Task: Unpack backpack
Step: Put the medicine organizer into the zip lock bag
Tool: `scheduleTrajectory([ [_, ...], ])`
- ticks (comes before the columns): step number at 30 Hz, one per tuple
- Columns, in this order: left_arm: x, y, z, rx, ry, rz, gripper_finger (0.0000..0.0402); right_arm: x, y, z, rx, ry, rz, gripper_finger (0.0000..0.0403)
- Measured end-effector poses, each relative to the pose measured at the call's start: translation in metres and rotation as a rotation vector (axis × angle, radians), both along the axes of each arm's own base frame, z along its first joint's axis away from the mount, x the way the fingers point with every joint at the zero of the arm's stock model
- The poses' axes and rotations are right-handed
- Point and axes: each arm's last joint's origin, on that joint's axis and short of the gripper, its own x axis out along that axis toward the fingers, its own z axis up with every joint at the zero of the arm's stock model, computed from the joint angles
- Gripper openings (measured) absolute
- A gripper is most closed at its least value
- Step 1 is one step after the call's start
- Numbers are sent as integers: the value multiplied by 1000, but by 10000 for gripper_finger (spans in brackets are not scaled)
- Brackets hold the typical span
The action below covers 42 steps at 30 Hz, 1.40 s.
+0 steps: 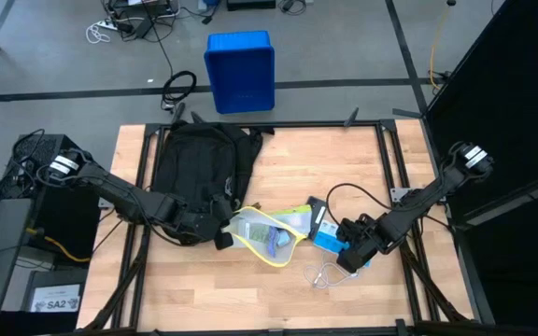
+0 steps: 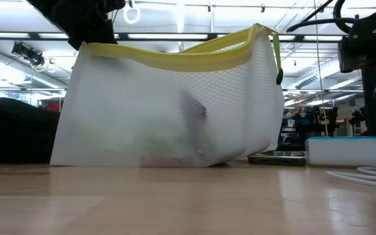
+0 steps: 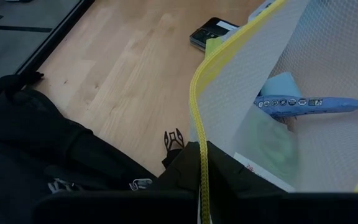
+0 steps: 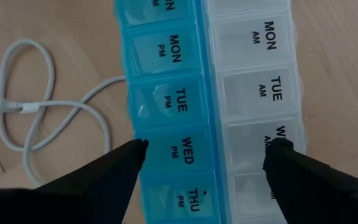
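The black backpack (image 1: 199,173) lies on the table's far left part. Beside its near end, my left gripper (image 1: 220,231) is shut on a white mesh pouch (image 1: 264,238) with a yellow zip edge. The pouch holds a blue packet (image 3: 316,104). Toward the right, my right gripper (image 4: 207,152) hangs open, pointing down over a pill organiser (image 4: 210,93) with a blue PM row and a white AM row. Its fingertips stand over the WED cells. The organiser lies flat on the table. My left gripper holds the pouch by its yellow zip edge (image 3: 202,180), which runs down between the fingers; the gripper's own body hides the pinch. That edge is raised (image 2: 93,47) while the pouch's bottom (image 2: 162,160) rests on the table. My right gripper's fingertips (image 4: 135,152) overlap the organiser's top; I cannot tell whether they touch it.
A white cable (image 1: 325,275) lies looped on the wood just near of the organiser. A dark phone (image 3: 211,32) lies just right of the pouch. A blue bin (image 1: 241,70) stands on the floor past the table's far edge. Bare wood lies along the near edge.
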Motion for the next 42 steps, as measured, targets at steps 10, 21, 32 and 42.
scheduleTrajectory([
  [10,0,0,0,0,0,0,0,14,16,32,92,-1,17,288],
  [21,0,0,0,-1,5,3,0,-13,40,36,179,112,-109,233],
  [32,0,0,0,-11,-1,9,0,-54,68,33,214,133,-296,175],
  [42,-1,0,-1,-16,5,7,0,-71,64,-13,317,-87,-423,209],
])
